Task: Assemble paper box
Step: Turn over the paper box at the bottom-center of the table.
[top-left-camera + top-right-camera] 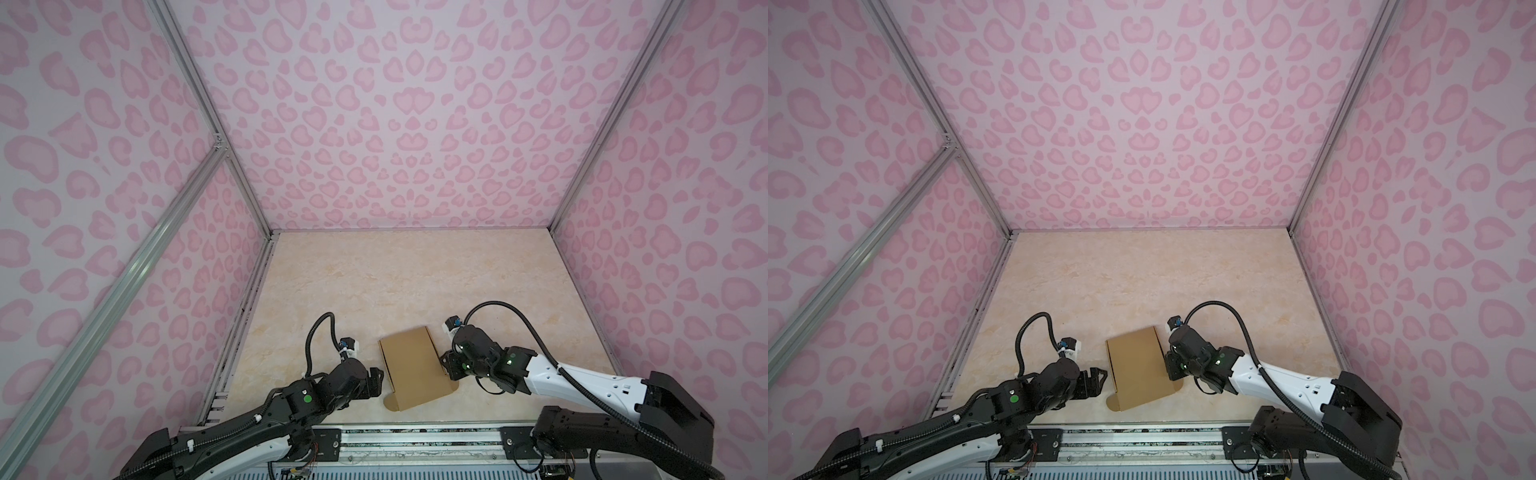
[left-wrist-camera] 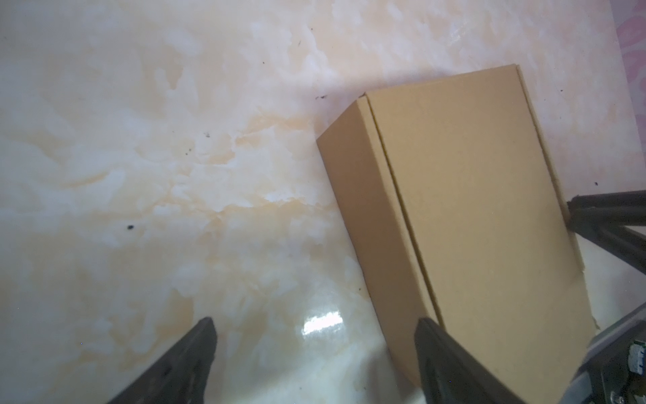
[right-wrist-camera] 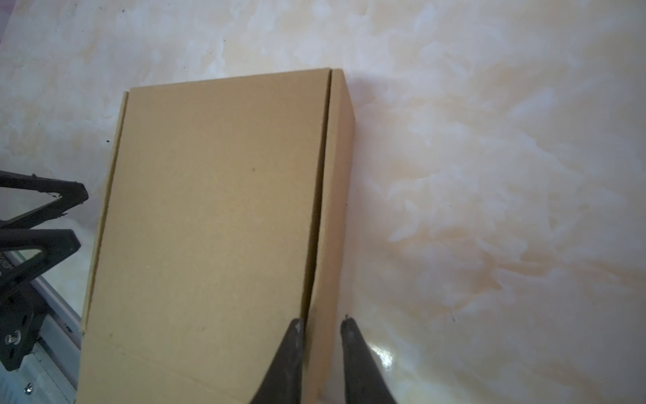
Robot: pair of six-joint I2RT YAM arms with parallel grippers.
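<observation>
Box: plain brown kraft cardboard box (image 1: 411, 368), shallow and rectangular, lid down. It lies flat near the tabletop's front edge, about midway along it and slightly askew.
Surface: glossy beige marble-patterned tabletop (image 1: 415, 282).
Left gripper: black left gripper (image 2: 316, 323), jaws spread wide and holding nothing. It sits just beside the box's left long side; I cannot tell whether it touches.
Right gripper: black right gripper (image 3: 322, 323), jaws only narrowly apart. One fingertip (image 3: 297, 328) is over the lid's edge, the other outside the right side wall. I cannot tell whether they pinch it.
Tab: rounded brown tab (image 1: 390, 404) juts out at the box's near left corner.
</observation>
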